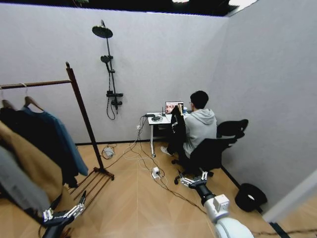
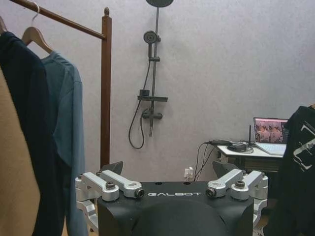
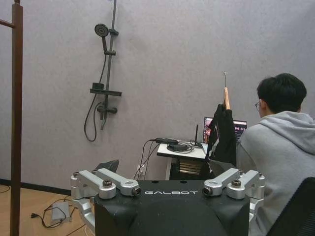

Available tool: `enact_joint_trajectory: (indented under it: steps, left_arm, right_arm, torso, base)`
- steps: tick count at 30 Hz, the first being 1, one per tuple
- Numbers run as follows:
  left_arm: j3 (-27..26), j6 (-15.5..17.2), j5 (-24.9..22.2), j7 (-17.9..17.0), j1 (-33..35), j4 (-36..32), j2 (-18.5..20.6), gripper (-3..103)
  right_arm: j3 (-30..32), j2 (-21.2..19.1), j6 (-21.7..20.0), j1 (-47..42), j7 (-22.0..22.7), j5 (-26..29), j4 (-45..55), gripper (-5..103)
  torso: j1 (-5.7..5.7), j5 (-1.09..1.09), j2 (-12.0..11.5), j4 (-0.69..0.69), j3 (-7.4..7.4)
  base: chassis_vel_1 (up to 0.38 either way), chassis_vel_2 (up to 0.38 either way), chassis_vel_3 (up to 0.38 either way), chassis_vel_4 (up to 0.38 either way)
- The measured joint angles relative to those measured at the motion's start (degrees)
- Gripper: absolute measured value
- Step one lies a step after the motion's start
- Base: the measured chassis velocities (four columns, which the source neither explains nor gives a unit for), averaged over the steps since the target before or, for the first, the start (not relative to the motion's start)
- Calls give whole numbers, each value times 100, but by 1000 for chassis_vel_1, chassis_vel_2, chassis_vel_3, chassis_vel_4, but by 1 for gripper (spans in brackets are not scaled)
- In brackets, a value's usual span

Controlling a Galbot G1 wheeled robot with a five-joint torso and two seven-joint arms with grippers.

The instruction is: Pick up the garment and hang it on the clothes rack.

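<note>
Reading "GALBOT", left gripper (image 2: 168, 173), garment (image 3: 221, 135) afar

— Where does the head view look from?

— High up, forward and down over the wooden floor, taking in the clothes rack (image 1: 81, 116) on the left and the small surface (image 1: 159, 120) by the far wall.

— And the wrist views?

— Both sit low, just behind their own pincers, the left pincer (image 2: 170, 184) and the right pincer (image 3: 167, 182), facing level toward that same wall.

— What do they share?

— All three catch the shower fixture (image 1: 110, 74); the left wrist view stands nearer the rack, the right wrist view nearer the surface.
</note>
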Motion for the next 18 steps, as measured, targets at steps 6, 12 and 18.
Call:
enact_joint_trajectory:
  steps: [6,12,18]
  left_arm:
    - [0,0,0,-2,0,0,0,100]
    - [0,0,0,0,0,0,0,100]
    - [0,0,0,-1,0,0,0,100]
  right_arm:
    - [-5,1,2,-10,1,0,-13,100]
    - [-8,-2,-2,16,1,-1,-30,100]
    - [-16,-2,-11,17,-2,-16,-45,100]
  torso:
    - [-2,-2,2,0,-1]
    - [-1,1,1,1,0]
    - [-1,-3,1,-1,0]
  base:
    - [-325,316,329,-323]
    - [-325,330,317,-317]
    - [-322,327,332,-322]
